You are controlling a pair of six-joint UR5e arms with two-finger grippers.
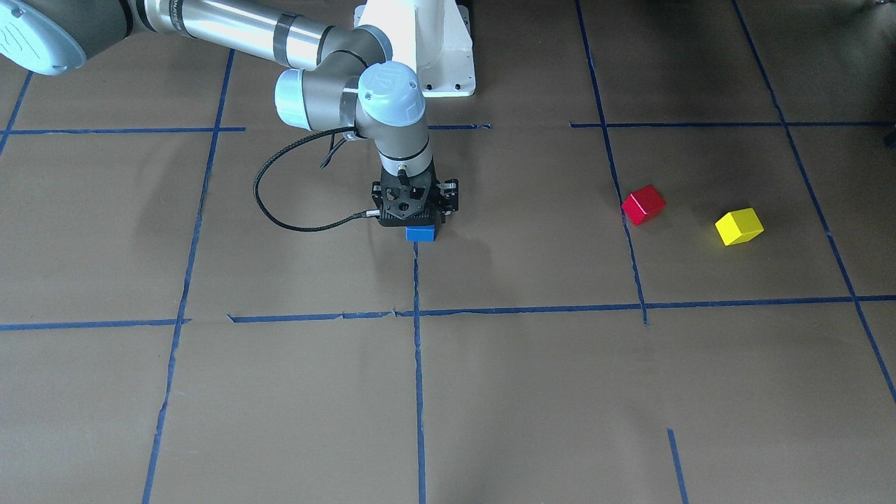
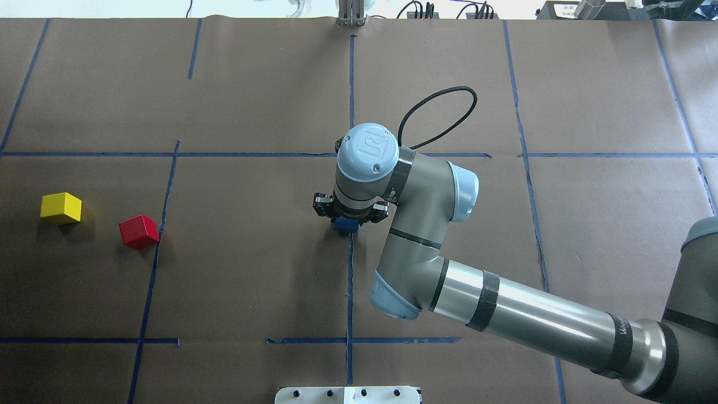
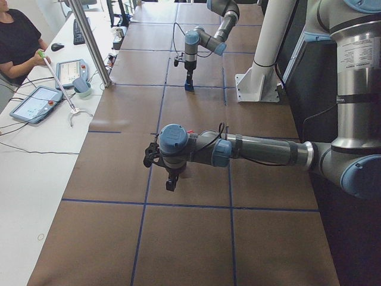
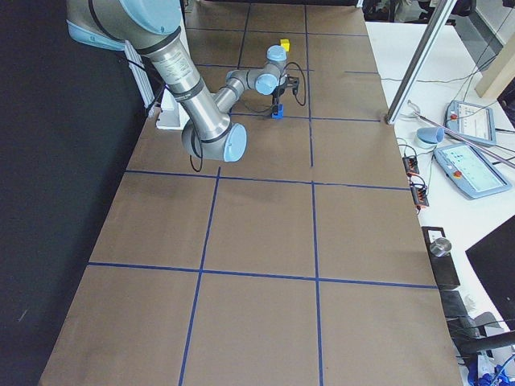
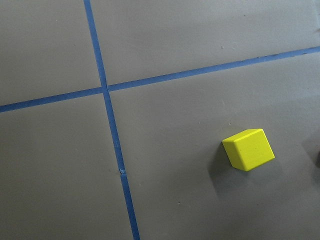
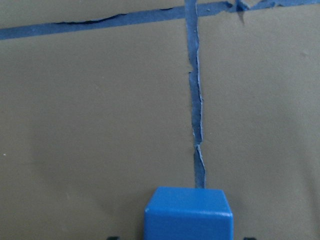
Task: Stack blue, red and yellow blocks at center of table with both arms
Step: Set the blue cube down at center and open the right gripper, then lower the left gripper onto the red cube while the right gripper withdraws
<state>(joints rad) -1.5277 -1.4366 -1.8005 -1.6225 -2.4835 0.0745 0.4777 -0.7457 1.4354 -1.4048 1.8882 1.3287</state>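
The blue block (image 1: 421,233) rests on the table's centre tape line, between the jaws of my right gripper (image 1: 420,225). In the right wrist view the blue block (image 6: 189,212) fills the bottom middle, and dark fingertips (image 6: 112,238) show a little way off its sides, so the gripper looks open. The red block (image 1: 643,204) and yellow block (image 1: 739,226) lie apart on my left side. The left wrist view shows the yellow block (image 5: 248,150) on bare table. My left gripper (image 3: 171,182) shows only in the exterior left view, so I cannot tell its state.
Blue tape lines (image 2: 350,280) divide the brown table into squares. The robot's white base (image 1: 420,49) stands at the table's edge. An operator with tablets (image 3: 36,104) sits at a side bench beyond the far edge.
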